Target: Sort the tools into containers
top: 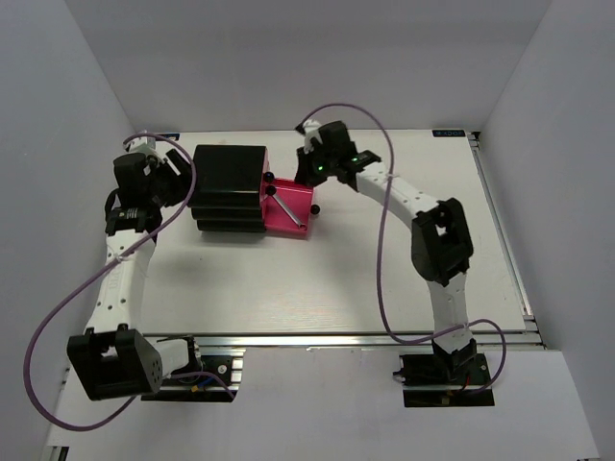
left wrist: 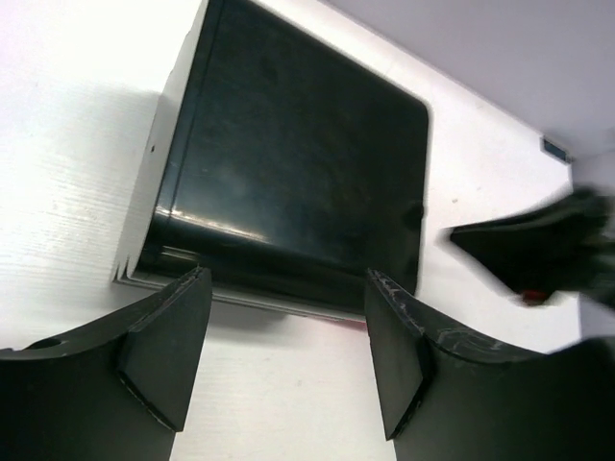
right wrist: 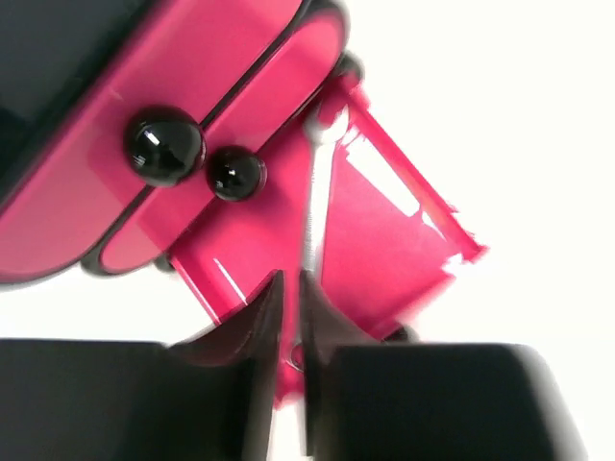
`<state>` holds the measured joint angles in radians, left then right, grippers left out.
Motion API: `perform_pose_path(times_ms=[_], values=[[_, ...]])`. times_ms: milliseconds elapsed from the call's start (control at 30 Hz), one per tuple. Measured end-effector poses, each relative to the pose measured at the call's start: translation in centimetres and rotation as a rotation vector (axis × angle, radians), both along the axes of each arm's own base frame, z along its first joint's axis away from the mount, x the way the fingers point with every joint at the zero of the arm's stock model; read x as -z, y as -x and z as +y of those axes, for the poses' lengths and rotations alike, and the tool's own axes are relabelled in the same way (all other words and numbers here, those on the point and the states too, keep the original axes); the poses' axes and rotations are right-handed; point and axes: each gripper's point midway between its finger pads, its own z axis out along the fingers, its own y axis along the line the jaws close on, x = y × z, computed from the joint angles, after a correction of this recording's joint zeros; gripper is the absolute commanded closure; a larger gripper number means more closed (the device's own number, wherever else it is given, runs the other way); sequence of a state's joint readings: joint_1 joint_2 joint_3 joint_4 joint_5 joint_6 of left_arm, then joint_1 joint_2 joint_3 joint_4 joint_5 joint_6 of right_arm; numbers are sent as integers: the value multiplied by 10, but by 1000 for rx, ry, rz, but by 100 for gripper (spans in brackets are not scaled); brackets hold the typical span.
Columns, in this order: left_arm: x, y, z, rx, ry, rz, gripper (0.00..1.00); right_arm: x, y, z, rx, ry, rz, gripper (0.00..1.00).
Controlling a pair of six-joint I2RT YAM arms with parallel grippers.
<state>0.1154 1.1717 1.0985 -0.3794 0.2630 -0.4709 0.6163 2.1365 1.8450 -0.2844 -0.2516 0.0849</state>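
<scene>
A black cabinet [top: 229, 173] [left wrist: 288, 173] holds the containers, magenta-pink drawers with round black knobs [right wrist: 163, 144]. The lowest drawer [top: 296, 195] [right wrist: 394, 226] is pulled out to the right. A small silver wrench [top: 288, 213] [right wrist: 312, 192] lies slantwise on its floor. My right gripper [top: 317, 176] [right wrist: 291, 279] hovers over that drawer, its jaws only a slit apart, with pink showing through the gap and nothing clamped. My left gripper [top: 181, 176] [left wrist: 288, 317] stands open and empty at the cabinet's left side. No screwdriver shows in any view.
The two upper drawers [right wrist: 221, 67] are pushed in. White walls close in the table [top: 384, 279] on the left, back and right. A purple cable [top: 384, 192] loops over the right arm. The right arm's wrist [left wrist: 548, 250] shows beyond the cabinet in the left wrist view.
</scene>
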Motion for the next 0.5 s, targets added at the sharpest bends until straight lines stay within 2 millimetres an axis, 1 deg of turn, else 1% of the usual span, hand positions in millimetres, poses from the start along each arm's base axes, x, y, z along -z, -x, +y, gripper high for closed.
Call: perform_pose_path(times_ms=[67,133,200,267,333,400,500], values=[[13,-7,2,4,-12,30,24,-27,-10,-22,30,-39,-34,100],[27,-14,4,4,-23,61,23,-43,-25,-48,88,-46,-67,100],[38,-19,6,8,-39,85,20,-44,-42,-71,146,-27,-85,100],[49,-23,9,14,-59,106,19,-26,-53,-92,198,16,-67,100],[51,-27,10,21,-77,104,18,9,-54,-103,220,74,-10,100],[51,-31,12,28,-100,96,17,46,-49,-105,217,128,57,100],[51,-39,15,32,-129,86,17,101,-36,-101,195,200,156,100]])
